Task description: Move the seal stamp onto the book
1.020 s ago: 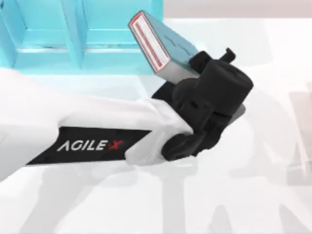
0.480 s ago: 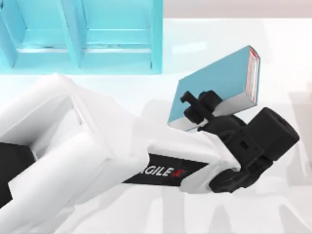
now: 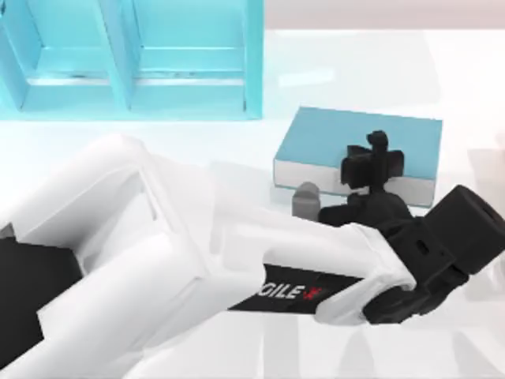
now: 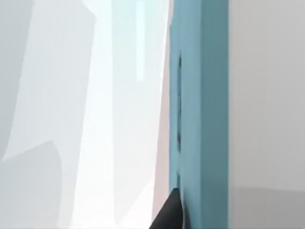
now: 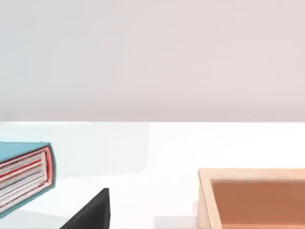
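From above, my left gripper (image 3: 373, 158) sits right of centre in the frame, over the near long edge of the book (image 3: 331, 142), which is held up off the table (image 3: 237, 339) with its long axis running left to right across the frame, just below and to the right of the light-blue shelf unit (image 3: 126, 63). My fingers appear clamped on the book's near edge, narrow, holding it. The seal stamp stands upright on the table by the book's near edge, just left of the gripper. In my left wrist view, one dark fingertip (image 4: 170, 212) presses against the teal cover (image 4: 200, 114). In my right wrist view, the book's page end (image 5: 24, 176) shows at lower left and a wooden tray (image 5: 252, 195) at lower right.
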`<state>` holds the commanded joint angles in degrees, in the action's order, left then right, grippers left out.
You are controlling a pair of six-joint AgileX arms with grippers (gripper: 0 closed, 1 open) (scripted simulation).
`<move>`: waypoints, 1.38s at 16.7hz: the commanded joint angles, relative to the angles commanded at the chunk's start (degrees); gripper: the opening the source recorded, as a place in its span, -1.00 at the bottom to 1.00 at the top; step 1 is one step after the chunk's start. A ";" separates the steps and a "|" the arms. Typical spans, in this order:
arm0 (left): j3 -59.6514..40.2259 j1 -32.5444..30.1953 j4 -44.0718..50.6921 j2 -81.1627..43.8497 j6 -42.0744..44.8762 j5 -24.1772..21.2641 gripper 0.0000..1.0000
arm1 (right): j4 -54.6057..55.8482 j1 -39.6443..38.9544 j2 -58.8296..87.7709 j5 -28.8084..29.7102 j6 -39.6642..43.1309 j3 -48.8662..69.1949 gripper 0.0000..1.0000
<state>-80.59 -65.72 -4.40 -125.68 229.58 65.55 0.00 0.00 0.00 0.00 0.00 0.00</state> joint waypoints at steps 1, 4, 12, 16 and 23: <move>-0.31 -0.16 -0.08 -0.01 2.13 0.36 -1.00 | 0.00 0.00 0.00 0.00 0.00 0.00 1.00; -0.81 -0.41 -0.22 -0.07 4.85 0.85 -1.00 | 0.00 0.00 0.00 0.00 0.00 0.00 1.00; -0.46 -0.81 0.60 0.25 4.08 1.14 -1.00 | 0.00 0.00 0.00 0.00 0.00 0.00 1.00; -0.34 -0.76 0.80 0.02 3.93 1.12 -1.00 | 0.00 0.00 0.00 0.00 0.00 0.00 1.00; 1.42 -0.75 -4.54 -3.55 3.96 1.05 -1.00 | 0.00 0.00 0.00 0.00 0.00 0.00 1.00</move>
<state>-79.16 -66.47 -8.94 -129.23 233.54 66.60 0.00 0.00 0.00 0.00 0.00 0.00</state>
